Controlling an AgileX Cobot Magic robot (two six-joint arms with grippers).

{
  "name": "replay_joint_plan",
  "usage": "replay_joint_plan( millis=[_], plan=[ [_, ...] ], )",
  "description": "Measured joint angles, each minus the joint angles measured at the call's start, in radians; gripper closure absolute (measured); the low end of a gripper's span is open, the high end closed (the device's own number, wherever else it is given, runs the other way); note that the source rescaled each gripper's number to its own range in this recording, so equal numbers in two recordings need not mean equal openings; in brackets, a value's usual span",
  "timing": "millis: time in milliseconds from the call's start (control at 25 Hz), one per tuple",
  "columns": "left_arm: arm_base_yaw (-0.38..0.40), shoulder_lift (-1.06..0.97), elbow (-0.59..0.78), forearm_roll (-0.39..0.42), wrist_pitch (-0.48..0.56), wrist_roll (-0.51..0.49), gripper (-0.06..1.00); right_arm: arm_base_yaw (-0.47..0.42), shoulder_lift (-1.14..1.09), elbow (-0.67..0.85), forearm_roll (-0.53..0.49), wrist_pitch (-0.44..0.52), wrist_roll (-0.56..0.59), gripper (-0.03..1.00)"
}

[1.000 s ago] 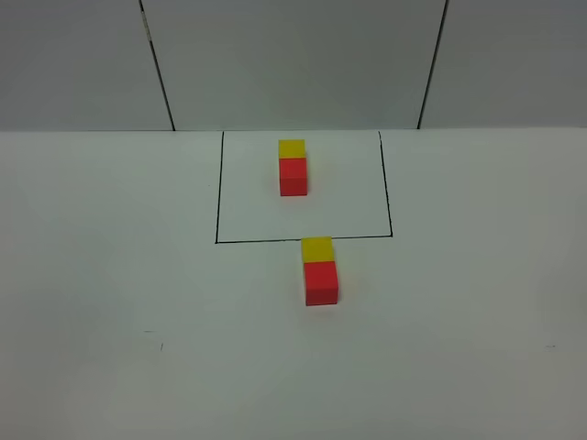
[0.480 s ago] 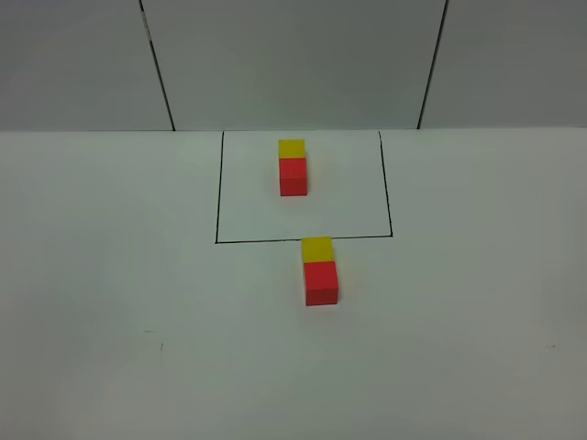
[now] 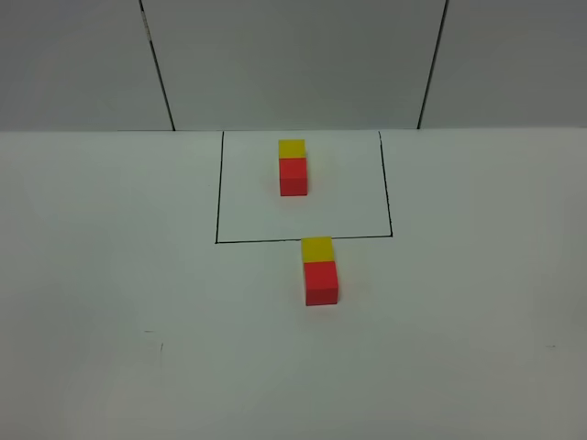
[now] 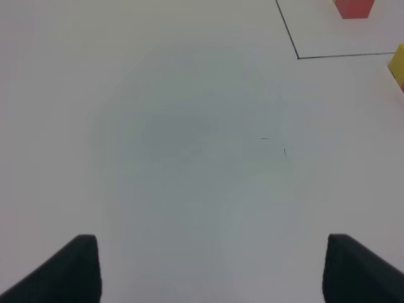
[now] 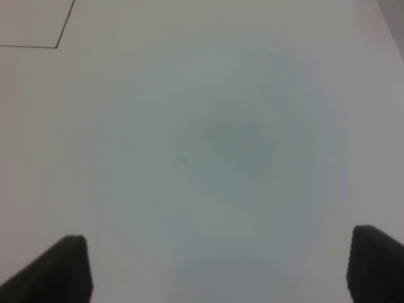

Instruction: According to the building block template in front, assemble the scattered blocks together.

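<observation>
The building block template [image 3: 293, 168] is a yellow cube behind a red cube, standing inside the black-line rectangle [image 3: 218, 202] at the back of the table. The scattered blocks stand just in front of that rectangle: the yellow cube [image 3: 317, 248] touches the red cube [image 3: 321, 282] in one line, yellow at the back. Neither arm shows in the high view. In the left wrist view my left gripper [image 4: 214, 271] is open over bare table, with the template's red cube [image 4: 353, 7] and an edge of the loose yellow cube [image 4: 398, 63] far off. My right gripper [image 5: 218, 271] is open too, holding nothing.
A grey panelled wall [image 3: 293, 64] rises behind the white table [image 3: 110, 275]. A corner of the black rectangle [image 5: 60, 44] shows in the right wrist view. Small dark specks [image 3: 160, 346] mark the table at the front left.
</observation>
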Motion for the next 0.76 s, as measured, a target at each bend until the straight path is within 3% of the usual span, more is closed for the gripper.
replay_joint_plan(
  millis=[760],
  plan=[
    [0.000,0.000,0.000,0.000,0.000,0.000,0.27,0.000,0.000,0.000,0.014,-0.001,0.013,0.29]
  ],
)
